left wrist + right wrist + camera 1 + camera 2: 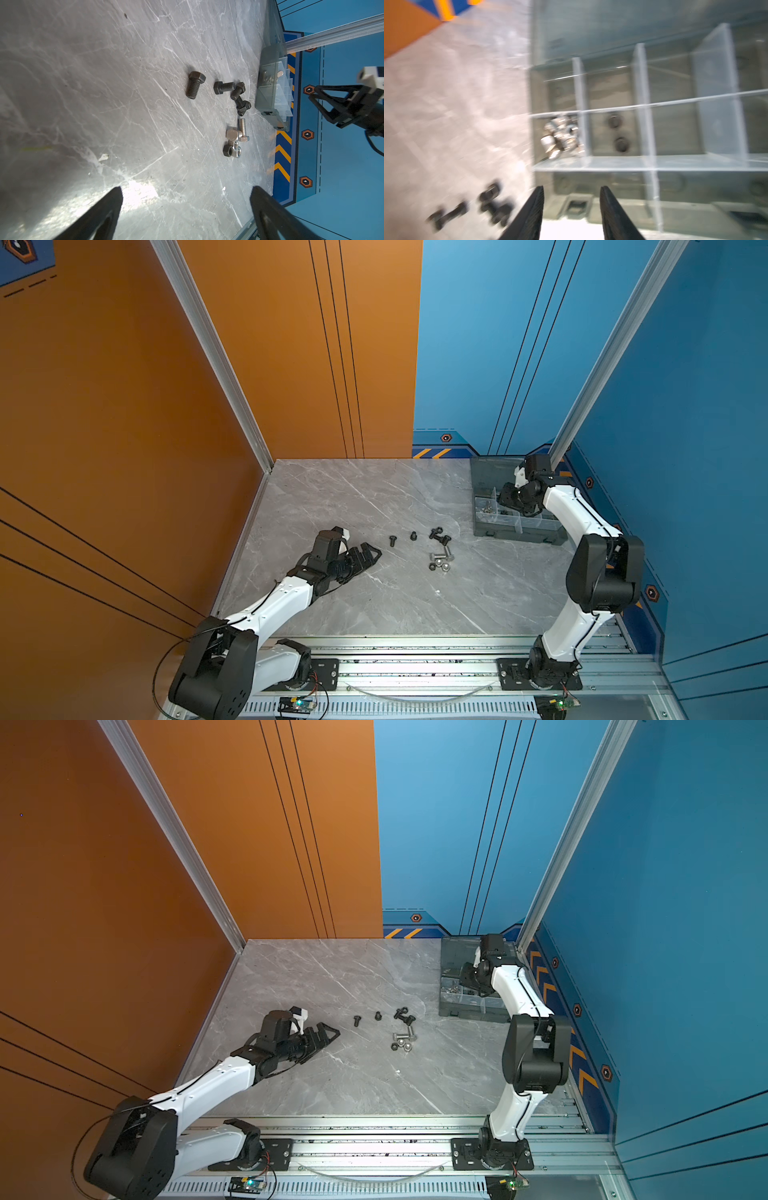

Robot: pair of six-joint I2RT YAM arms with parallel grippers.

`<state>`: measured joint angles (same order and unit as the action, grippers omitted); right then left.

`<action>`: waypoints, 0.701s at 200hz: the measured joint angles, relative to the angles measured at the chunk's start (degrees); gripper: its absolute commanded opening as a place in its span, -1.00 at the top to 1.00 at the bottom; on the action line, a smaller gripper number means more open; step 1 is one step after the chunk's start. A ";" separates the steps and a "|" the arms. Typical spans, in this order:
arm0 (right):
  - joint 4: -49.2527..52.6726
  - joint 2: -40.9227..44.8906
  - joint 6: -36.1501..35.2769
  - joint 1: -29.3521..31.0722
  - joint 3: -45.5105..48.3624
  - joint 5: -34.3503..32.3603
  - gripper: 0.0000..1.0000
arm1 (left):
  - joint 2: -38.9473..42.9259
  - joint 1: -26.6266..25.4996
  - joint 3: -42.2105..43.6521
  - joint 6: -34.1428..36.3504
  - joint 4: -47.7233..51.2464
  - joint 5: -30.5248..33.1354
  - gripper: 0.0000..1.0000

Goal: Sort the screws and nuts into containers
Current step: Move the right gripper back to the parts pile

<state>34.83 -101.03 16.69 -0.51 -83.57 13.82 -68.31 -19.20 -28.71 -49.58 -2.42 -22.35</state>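
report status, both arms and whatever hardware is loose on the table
Left gripper open, empty, low over table. Right gripper open, empty, over organiser box front edge. Screws, nuts loose mid-table. Nothing blocking them.

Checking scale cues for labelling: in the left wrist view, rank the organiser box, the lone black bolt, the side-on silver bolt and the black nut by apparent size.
1. organiser box
2. lone black bolt
3. side-on silver bolt, only slightly smaller-looking; the pair is close
4. black nut, smallest

Hard glare whitens the table (pixel 137 193) between fingers (pixel 113 199) of the left gripper (pixel 186 188); motion blur smears screws (pixel 492 195) beside fingers (pixel 536 203) of the right gripper (pixel 572 188); top views evenly bright
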 measured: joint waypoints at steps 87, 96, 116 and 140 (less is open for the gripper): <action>2.97 -8.09 -4.92 18.88 -6.67 -2.97 0.02 | 0.17 0.00 0.02 -0.11 0.00 0.00 -0.95; 3.52 -9.88 -4.87 20.06 -7.82 -4.79 0.03 | 0.39 0.00 0.02 -0.28 0.00 0.00 -0.95; 4.17 -13.25 -4.83 21.35 -9.53 -8.31 0.03 | 1.14 0.00 0.02 -0.42 0.02 0.00 -0.95; 5.09 -15.78 -4.72 21.49 -9.92 -10.84 0.04 | 1.68 0.00 0.02 -0.39 0.02 0.02 -0.95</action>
<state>39.92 -116.81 11.97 20.97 -93.49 2.98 -66.63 -19.20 -28.69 -49.98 -2.39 -22.33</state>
